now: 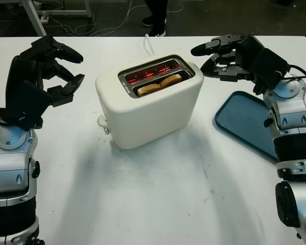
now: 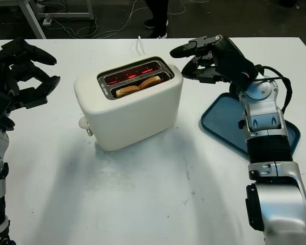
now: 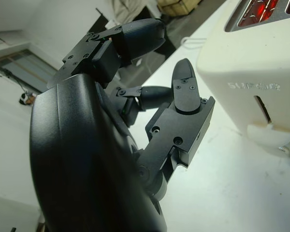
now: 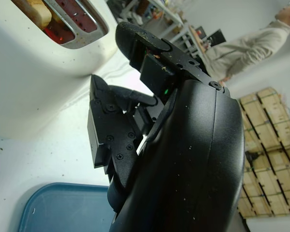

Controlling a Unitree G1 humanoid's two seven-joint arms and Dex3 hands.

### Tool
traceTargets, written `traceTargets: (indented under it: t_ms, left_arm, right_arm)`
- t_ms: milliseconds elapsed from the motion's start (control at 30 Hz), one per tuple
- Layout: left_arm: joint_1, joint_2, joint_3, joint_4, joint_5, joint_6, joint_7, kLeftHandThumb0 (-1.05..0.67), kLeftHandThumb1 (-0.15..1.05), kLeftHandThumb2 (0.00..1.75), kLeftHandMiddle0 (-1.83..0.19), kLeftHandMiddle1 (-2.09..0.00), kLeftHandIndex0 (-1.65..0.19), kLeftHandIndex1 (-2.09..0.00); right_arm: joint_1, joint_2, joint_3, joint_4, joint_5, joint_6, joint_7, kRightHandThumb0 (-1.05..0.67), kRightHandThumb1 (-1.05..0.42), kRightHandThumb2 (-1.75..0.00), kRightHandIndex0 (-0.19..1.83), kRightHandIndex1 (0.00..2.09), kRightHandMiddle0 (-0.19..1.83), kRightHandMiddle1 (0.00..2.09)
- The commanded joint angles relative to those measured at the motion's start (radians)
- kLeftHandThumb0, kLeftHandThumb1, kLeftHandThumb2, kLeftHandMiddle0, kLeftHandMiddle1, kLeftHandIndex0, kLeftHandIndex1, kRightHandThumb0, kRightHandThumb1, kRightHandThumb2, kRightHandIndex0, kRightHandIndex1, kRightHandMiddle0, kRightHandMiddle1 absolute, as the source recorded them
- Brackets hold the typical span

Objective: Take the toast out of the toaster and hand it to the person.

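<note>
Toaster [image 1: 149, 104] stood mid-table [image 1: 158, 204], toast [image 1: 159, 83] in its nearer slot, tray [image 1: 245, 122] to its right, left hand [image 1: 58, 66] and right hand [image 1: 222, 56] flanked it.

robot lab or workshop, plain white worktable [image 1: 158, 204] on a dark floor, loose white cables [image 1: 117, 23] at 12 o'clock, stacked wooden crates [image 4: 273, 145] behind, person in a beige top [image 4: 241, 50] standing nearby
</note>
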Motion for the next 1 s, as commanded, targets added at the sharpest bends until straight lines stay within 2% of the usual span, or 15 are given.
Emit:
traceTargets:
  t_ms: [0, 700, 967]
  left_arm:
    - [0.006, 0.003, 0.006, -0.003, -0.007, -0.009, 0.002, -0.03, 0.61, 0.63, -0.58, -1.56, -0.53, -1.25]
    - [0.012, 0.008, 0.009, -0.023, -0.004, 0.011, 0.002, -0.02, 0.63, 0.60, -0.57, -1.56, -0.52, -1.25]
    - [0.013, 0.011, 0.008, -0.023, -0.005, 0.011, -0.002, -0.02, 0.65, 0.59, -0.56, -1.56, -0.51, -1.24]
  right_arm:
    - [-0.005, -0.003, 0.003, -0.010, -0.007, 0.002, -0.007, 0.10, -0.92, -0.05, 0.64, 1.09, 0.96, 0.06]
    - [-0.004, 0.003, -0.006, 0.002, 0.007, -0.021, 0.002, 0.13, -0.92, -0.05, 0.67, 1.09, 0.98, 0.07]
    - [0.003, -0.001, -0.001, -0.030, -0.002, 0.020, -0.009, 0.10, -0.92, -0.05, 0.65, 1.06, 0.96, 0.06]
